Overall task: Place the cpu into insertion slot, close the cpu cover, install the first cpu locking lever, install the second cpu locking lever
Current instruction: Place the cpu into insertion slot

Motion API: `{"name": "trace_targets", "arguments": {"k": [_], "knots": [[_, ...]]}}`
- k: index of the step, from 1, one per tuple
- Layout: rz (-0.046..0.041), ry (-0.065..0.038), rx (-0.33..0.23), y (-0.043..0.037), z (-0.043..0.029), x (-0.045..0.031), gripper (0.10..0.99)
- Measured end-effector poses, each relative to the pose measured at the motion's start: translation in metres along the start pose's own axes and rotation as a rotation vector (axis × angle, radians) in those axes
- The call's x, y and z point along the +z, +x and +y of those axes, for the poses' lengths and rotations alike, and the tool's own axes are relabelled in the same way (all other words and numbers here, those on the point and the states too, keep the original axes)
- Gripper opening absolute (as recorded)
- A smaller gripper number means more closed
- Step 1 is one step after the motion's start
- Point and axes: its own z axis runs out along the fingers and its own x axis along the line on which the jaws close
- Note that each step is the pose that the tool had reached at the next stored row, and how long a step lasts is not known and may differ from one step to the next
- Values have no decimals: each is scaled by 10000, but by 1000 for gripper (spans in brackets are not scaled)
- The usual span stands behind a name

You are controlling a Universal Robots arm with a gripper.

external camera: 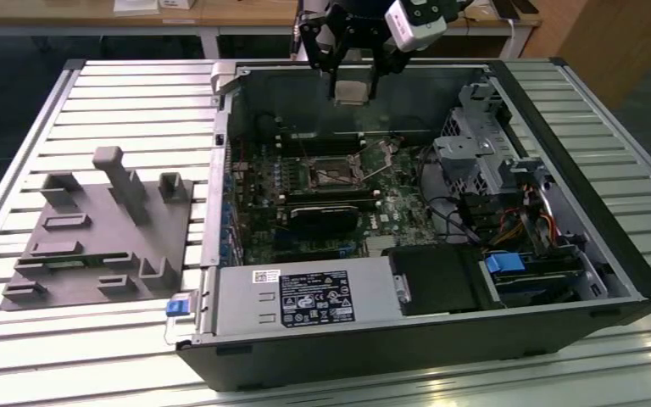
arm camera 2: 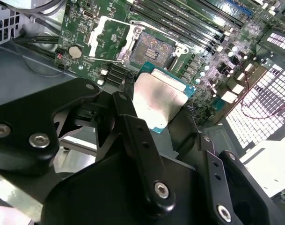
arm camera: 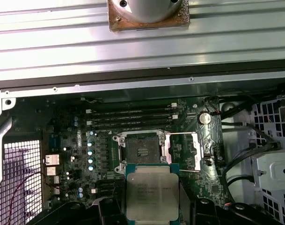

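Note:
My gripper [external camera: 352,75] hangs over the inside of the open computer case [external camera: 631,280], shut on the cpu [external camera: 351,90]. In both wrist views the cpu [arm camera 2: 158,101] [arm camera: 151,197] is a silver-topped square chip clamped by its edges between the black fingers [arm camera 2: 133,136]. It is held in the air, well above the board. The insertion slot [external camera: 331,175] [arm camera 2: 154,49] [arm camera: 140,151] lies bare on the green board with its dark centre showing. The cpu cover [arm camera 2: 102,37] [arm camera: 183,150] is swung open and lies beside the slot.
A grey fixture block [external camera: 99,229] stands on the slatted table at the exterior view's left. Inside the case are a power supply [external camera: 303,297], a drive cage [external camera: 484,144], a black block [external camera: 325,222], cables [external camera: 461,216] and long memory slots [arm camera: 133,117] next to the socket.

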Motion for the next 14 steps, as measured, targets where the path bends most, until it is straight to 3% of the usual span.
{"name": "trace_targets", "arguments": {"k": [14], "knots": [[-37,-8,408,0,-1,6,541]]}}
